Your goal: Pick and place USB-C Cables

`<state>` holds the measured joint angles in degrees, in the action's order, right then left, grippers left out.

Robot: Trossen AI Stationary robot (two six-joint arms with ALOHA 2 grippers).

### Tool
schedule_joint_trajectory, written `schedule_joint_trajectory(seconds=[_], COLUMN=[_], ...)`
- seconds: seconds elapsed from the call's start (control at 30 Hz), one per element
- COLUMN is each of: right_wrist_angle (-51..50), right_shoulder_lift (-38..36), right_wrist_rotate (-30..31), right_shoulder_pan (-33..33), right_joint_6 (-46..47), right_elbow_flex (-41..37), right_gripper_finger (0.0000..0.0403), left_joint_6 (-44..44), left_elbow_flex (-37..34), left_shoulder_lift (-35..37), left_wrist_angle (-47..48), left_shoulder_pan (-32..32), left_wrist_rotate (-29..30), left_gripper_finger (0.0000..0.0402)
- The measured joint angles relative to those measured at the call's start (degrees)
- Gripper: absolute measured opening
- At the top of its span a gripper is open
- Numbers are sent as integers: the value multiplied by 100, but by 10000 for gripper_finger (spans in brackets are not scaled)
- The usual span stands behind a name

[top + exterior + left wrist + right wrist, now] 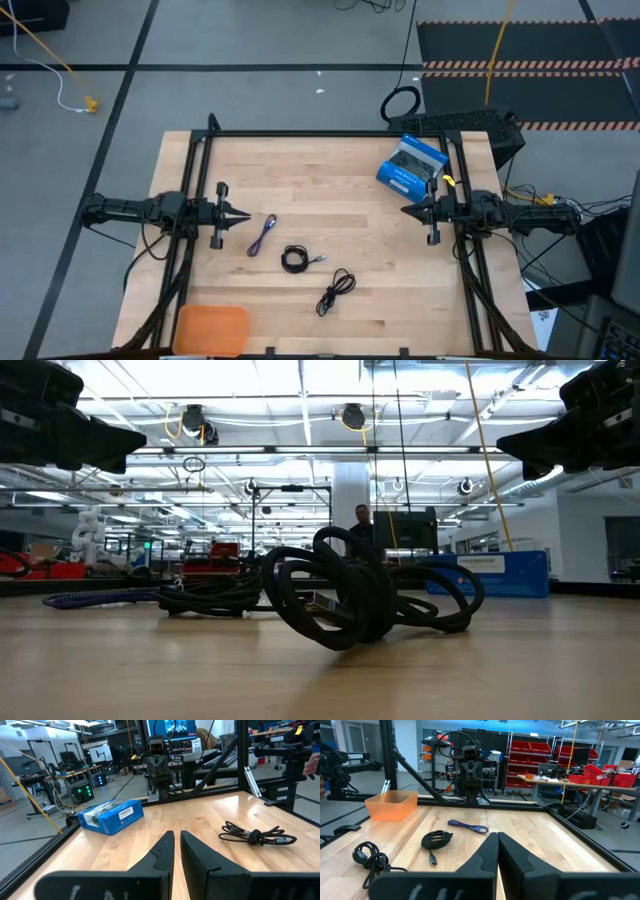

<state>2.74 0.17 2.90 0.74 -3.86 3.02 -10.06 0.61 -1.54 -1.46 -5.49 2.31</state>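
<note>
Three cables lie on the wooden table in the high view: a purplish-blue folded cable, a tight black coil and a loose black bundle. The right wrist view shows all three: purplish-blue cable, coil, bundle. The left wrist view shows the loose bundle. My left gripper hovers at the table's left side, shut, just left of the purplish-blue cable. My right gripper hovers at the right side, shut, below the blue box. Neither touches anything.
A blue packaged box lies near the table's far right corner. An orange bin sits at the near left corner. A black frame borders the table. A black cable loop lies on the floor beyond the far edge.
</note>
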Motion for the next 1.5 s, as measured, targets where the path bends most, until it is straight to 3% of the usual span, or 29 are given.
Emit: schedule_joint_trajectory(seconds=[0.63, 0.93, 1.23, 1.5], right_wrist_angle=[-2, 2, 2, 2], right_shoulder_lift=[1, 1, 1, 1], right_wrist_rotate=[0, 0, 0, 0], right_shoulder_pan=[0, 0, 1, 0], right_joint_6=[13, 4, 0, 0], right_elbow_flex=[1, 1, 1, 0], right_gripper_finger=[0, 0, 0, 0], left_joint_6=[824, 1707, 1673, 1158], left_elbow_flex=[-7, 225, 1591, 3642], left_shoulder_lift=[0, -62, -1082, -2444], left_wrist_angle=[-195, 25, 775, 1789], left_shoulder_pan=[0, -1, -5, -5], left_wrist_rotate=[4, -38, -94, -99], left_gripper_finger=[35, 35, 6, 3])
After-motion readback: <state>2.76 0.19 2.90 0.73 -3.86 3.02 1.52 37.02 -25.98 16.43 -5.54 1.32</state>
